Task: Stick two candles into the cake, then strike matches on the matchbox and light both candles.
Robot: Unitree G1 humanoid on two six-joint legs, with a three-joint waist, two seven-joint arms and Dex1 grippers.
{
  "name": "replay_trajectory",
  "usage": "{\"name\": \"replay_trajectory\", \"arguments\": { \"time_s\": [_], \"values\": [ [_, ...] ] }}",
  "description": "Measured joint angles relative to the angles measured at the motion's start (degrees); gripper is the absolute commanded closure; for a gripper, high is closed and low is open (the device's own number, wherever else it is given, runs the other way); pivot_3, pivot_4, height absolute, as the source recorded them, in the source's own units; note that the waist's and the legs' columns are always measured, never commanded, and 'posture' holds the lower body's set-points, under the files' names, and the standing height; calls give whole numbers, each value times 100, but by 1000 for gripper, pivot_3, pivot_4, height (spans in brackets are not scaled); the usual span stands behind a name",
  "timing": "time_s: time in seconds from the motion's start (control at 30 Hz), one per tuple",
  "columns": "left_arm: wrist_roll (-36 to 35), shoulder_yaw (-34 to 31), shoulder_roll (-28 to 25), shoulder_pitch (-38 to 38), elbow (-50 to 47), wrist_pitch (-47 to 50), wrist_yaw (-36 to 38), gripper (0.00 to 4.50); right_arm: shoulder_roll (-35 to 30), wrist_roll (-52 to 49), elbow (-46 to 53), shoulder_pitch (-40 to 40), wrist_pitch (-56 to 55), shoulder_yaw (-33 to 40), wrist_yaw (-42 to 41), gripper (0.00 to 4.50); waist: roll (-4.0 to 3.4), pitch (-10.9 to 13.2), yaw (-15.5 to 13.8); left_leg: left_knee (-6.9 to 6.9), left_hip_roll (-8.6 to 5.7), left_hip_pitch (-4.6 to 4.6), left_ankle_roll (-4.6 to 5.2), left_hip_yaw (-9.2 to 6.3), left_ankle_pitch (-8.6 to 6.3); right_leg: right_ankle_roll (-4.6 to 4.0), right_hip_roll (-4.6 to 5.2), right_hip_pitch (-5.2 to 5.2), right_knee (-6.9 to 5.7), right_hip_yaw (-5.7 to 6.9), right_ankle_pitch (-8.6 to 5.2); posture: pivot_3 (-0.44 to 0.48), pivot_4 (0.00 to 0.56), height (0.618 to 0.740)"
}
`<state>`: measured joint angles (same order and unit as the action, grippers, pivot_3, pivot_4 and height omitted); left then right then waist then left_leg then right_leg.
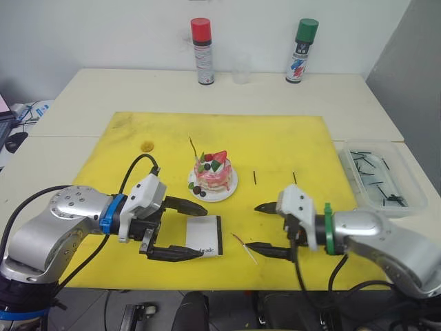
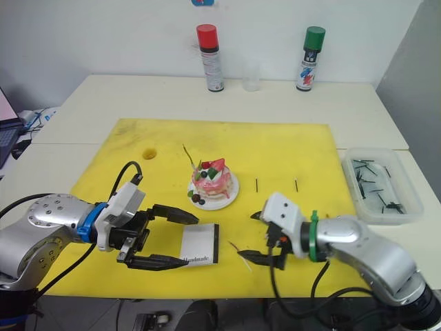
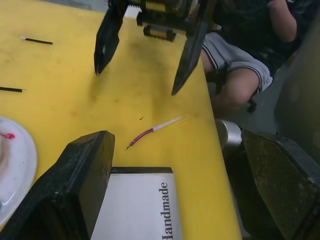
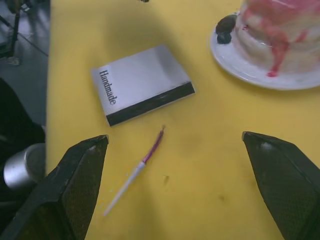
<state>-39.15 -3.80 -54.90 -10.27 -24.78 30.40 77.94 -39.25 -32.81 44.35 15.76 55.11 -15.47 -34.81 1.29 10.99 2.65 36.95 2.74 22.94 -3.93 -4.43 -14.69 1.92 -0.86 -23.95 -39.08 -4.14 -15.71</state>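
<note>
We judge the task half begun: one thin yellowish candle (image 1: pixel 192 147) stands in the small round pink-and-white cake (image 1: pixel 213 174); the reddish-brown candle (image 4: pixel 141 161) lies beside the flat white matchbox (image 1: pixel 204 236). Left gripper (image 1: pixel 186 229) and right gripper (image 1: pixel 265 228) hover near the matchbox, fingers wide, empty.

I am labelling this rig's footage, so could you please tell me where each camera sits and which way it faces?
Left eye view: on the head, looking forward and down at the yellow mat, the cake and both arms.
Right eye view: the same head camera's other eye, sharing that whole scene.
Left wrist view: along the left fingers toward the matchbox and the right gripper.
Right wrist view: along the right fingers; shares the matchbox and the reddish candle with the left wrist view.
</note>
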Motion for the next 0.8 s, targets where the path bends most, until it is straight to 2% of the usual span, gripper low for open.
{"name": "replay_trajectory", "arguments": {
  "time_s": [0.23, 0.47, 0.6, 0.8],
  "values": [
    [-122, -373, -179, 549, -155, -73, 61, 25, 212, 125, 298, -451, 462, -178, 653, 0, 0, 0, 6, -1, 2, 0, 0, 0, 0, -1, 0, 0, 2, 1, -2, 0, 150, 740],
    [-134, -276, -177, 413, -224, -243, 296, 25, 158, 252, 416, -728, 689, -388, 898, 0, 0, 0, 5, 2, 1, -4, 0, 0, 0, 1, 0, 5, 2, 1, 0, 0, 150, 740],
    [-74, -167, -178, 351, -168, -348, 426, 0, 210, 308, 394, -723, 702, -395, 1000, 894, 0, 0, 12, 1, 1, -5, 0, 0, 0, 1, 0, 5, 2, 1, 0, 0, 150, 740],
    [-48, -50, -174, 296, -165, -355, 401, 0, 215, 332, 394, -711, 859, -385, 1023, 2968, 1, -1, 15, 0, 1, -4, 0, 0, 0, 0, 0, 5, 2, 2, -1, 0, 150, 740]
  ]
}}
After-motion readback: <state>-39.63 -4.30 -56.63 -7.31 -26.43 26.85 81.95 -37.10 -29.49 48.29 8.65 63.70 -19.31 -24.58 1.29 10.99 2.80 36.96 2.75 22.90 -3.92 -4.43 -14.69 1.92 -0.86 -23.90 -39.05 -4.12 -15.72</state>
